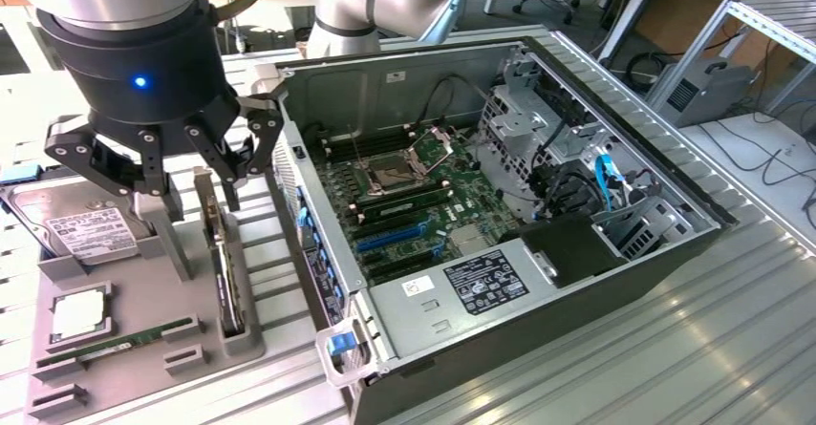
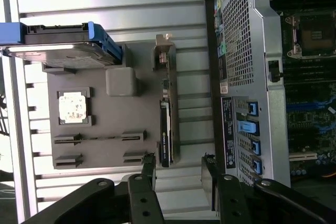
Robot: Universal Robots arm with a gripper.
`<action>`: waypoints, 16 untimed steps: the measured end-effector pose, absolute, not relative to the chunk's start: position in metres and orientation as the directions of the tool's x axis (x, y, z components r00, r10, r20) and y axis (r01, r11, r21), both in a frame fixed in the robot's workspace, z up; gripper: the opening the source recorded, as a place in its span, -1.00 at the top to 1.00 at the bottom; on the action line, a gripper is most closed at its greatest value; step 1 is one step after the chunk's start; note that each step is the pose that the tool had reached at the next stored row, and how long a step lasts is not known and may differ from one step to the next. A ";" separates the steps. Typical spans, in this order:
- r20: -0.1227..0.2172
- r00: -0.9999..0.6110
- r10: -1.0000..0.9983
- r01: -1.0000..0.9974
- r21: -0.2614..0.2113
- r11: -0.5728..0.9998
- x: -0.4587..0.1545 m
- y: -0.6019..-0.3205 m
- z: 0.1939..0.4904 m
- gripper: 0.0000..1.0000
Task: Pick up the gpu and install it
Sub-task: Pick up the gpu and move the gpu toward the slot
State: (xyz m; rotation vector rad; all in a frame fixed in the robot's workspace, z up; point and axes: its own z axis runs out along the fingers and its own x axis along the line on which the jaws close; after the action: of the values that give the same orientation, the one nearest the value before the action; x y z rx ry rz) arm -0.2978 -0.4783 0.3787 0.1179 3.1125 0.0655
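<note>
Gpu (image 1: 227,272), a thin black card with silver bracket, stands on edge in a grey moulded tray (image 1: 153,296). The black tool (image 1: 191,181) hangs above it, fingers spread and empty. Approach stage, by judgement: grasping calls for fingers astride the thin edge.

text: none legible | white label (image 1: 87,235) on hard drive (image 1: 32,205): unreadable | black label (image 1: 487,280) in computer case (image 1: 370,91): unreadable

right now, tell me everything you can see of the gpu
The gpu is a thin dark card with a silver metal bracket at one end. It stands on its long edge in a slot of the grey tray, beside the open computer case. The open gripper hovers above it, not gripping it.
</note>
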 end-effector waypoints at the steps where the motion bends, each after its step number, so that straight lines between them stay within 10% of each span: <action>1: -0.025 -0.997 0.076 0.075 0.043 0.996 -0.298 -0.478 0.378 0.04; 16: -0.025 -0.997 0.076 0.075 0.042 0.996 -0.298 -0.478 0.370 0.04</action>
State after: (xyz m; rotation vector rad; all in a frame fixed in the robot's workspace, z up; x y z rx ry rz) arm -0.2978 -0.4783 0.3697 0.1179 3.1125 0.0635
